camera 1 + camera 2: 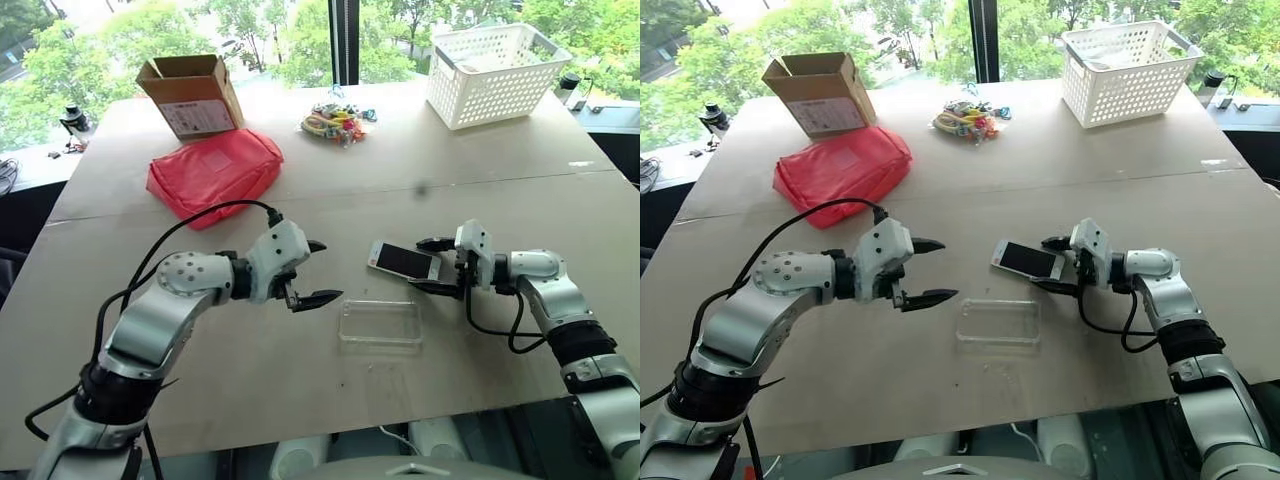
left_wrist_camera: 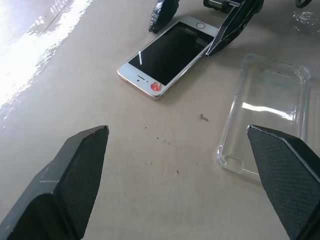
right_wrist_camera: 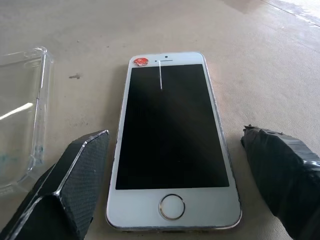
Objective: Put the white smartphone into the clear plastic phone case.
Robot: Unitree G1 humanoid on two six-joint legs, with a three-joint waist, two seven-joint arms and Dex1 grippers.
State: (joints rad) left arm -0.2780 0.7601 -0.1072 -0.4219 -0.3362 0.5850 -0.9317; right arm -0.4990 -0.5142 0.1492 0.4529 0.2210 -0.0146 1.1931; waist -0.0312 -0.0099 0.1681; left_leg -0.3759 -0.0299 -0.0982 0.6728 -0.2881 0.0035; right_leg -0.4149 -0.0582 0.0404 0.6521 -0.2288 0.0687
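With the white smartphone flat on the table just beside the clear plastic phone case, the wide-open right gripper straddling its end should close squarely on, seemingly, its long edges, while the left gripper hovers open nearby.

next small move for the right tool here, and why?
Probably close the right tool on the white smartphone. Its fingers are open and straddle the phone's home-button end, one on each long side, and the phone lies flat on the table, screen up. The clear plastic phone case sits empty beside it, and the left tool is open, holding nothing.
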